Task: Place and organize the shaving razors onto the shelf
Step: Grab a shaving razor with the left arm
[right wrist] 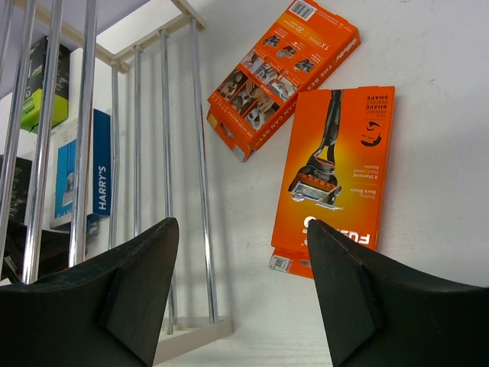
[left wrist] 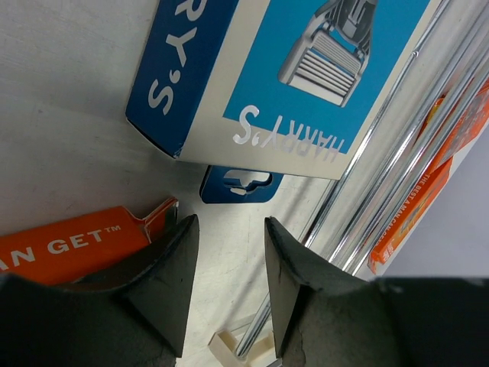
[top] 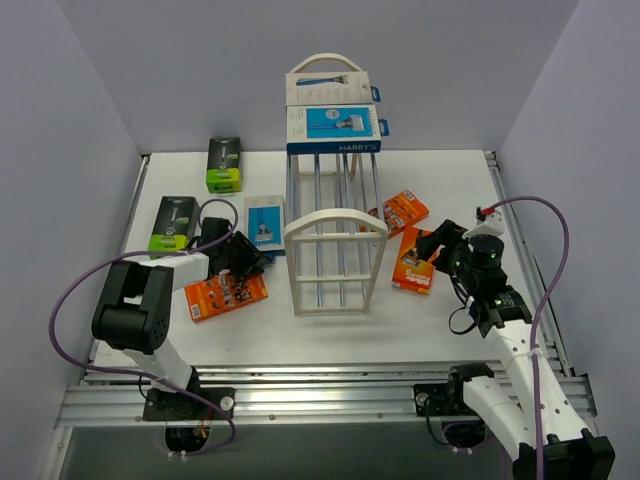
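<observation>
Cream-white bars make up the shelf [top: 335, 262], which is seen standing upright in the middle of the table [top: 455, 175]. Two of the shaving razors are held at its top: the rear HARRY'S box [top: 326, 88] and, in front of it, the front HARRY'S box [top: 333, 124]. Whether one rests on the other cannot be told.

The other boxes are spread over the table. A third HARRY'S box [top: 264, 219] is laid flat just left of the shelf, and the left orange box [top: 226, 296] is found nearer the arm bases. Further left, the far lime box [top: 223, 164] and the near lime box [top: 172, 222] are set close together. To the right of the shelf, the small orange box [top: 403, 210] and the large orange box [top: 414, 262] are placed close together.

The left gripper [left wrist: 231, 225] is held low between the left orange box and the third HARRY'S box, its jaws parted with nothing between them. The right gripper [right wrist: 243, 229] is spread wide and is poised above the large orange box, which is not touched.
</observation>
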Controlling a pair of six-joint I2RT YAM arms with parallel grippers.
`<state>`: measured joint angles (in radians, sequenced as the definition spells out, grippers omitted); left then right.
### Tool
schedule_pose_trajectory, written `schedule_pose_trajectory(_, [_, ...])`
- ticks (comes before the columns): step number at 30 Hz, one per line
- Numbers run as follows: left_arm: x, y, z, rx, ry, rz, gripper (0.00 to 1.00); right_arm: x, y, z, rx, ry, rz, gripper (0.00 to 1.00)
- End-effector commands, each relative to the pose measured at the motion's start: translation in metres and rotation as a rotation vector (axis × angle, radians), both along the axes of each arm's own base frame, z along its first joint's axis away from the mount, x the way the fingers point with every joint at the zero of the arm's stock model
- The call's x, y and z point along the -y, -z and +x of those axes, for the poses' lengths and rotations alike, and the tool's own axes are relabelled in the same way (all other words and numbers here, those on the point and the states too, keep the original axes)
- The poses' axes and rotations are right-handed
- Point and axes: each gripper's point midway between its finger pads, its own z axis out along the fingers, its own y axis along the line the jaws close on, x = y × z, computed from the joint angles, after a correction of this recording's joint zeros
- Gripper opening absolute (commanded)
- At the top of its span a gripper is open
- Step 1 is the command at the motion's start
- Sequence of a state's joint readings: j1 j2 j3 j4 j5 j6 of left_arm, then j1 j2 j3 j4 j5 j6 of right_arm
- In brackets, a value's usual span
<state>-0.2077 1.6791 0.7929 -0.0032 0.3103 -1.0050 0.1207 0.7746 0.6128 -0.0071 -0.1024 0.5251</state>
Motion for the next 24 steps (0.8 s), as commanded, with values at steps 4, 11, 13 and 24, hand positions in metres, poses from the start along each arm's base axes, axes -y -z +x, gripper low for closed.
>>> schedule_pose_trajectory(4, [-0.001,-0.016,0.023,0.090,0.004,0.020,0.48,-0.002,0.000,0.005,0.015,-0.021,0.003,0.64])
schedule_pose_trajectory(11, [-0.003,-0.010,0.028,0.082,0.006,0.031,0.47,-0.002,0.001,0.006,0.013,-0.026,0.008,0.64])
schedule_pose_trajectory(13, [-0.003,-0.010,0.029,0.086,0.010,0.035,0.47,-0.002,0.001,0.006,0.012,-0.026,0.010,0.64])
schedule_pose_trajectory(24, [-0.012,-0.012,0.039,0.108,0.002,0.068,0.47,-0.003,0.003,0.005,0.011,-0.033,0.014,0.65])
